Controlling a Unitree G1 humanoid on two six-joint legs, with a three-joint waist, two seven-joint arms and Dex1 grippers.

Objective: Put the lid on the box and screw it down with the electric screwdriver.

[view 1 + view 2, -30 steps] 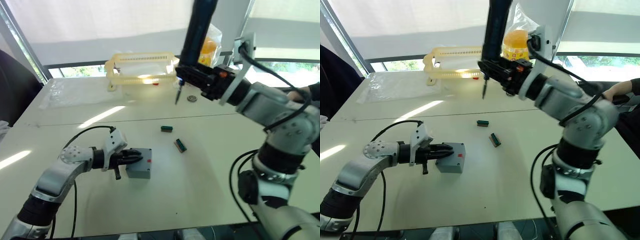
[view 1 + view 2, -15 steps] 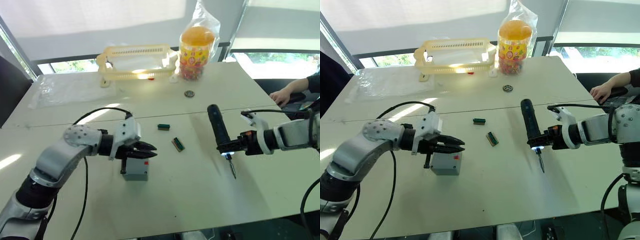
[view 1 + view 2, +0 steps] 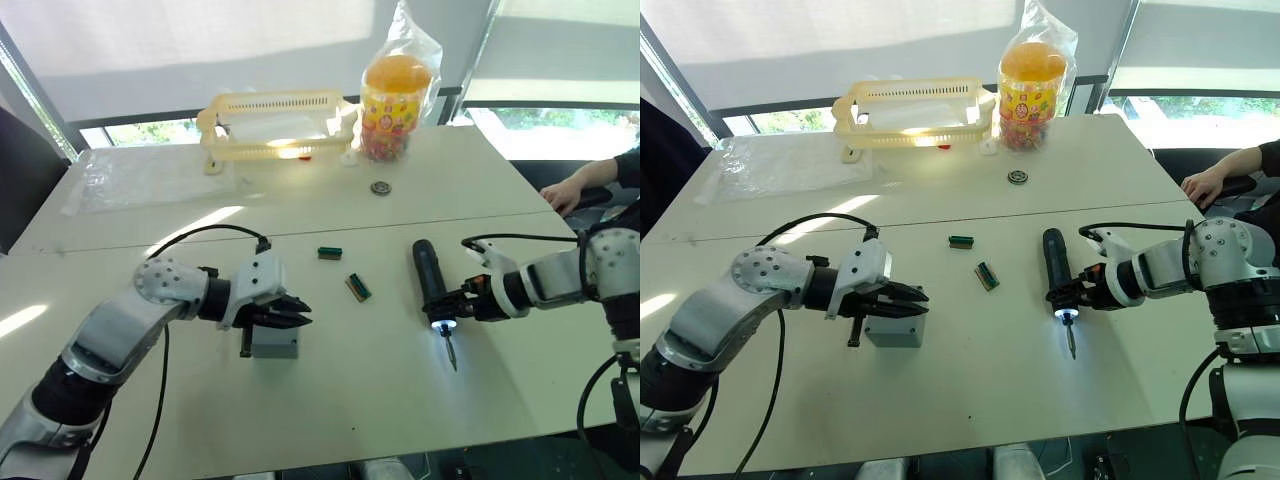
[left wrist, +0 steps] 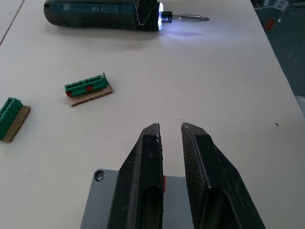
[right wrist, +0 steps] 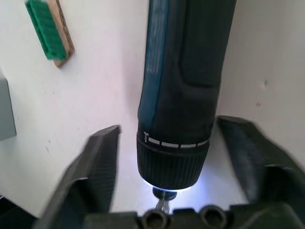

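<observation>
Screwdriver [image 3: 1056, 275] lying flat, bit toward robot

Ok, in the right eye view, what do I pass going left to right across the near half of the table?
Left gripper above the box → two green circuit boards → screwdriver, lying on the table with its light on → right gripper, open beside it.

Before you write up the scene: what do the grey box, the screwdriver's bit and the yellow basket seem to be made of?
The box: probably matt grey plastic, with flat dull faces. The bit of the electric screwdriver: likely bare metal, thin and shiny beside the lit tip. The yellow basket: seemingly moulded plastic, pale, slotted, slightly translucent in the light.
</observation>
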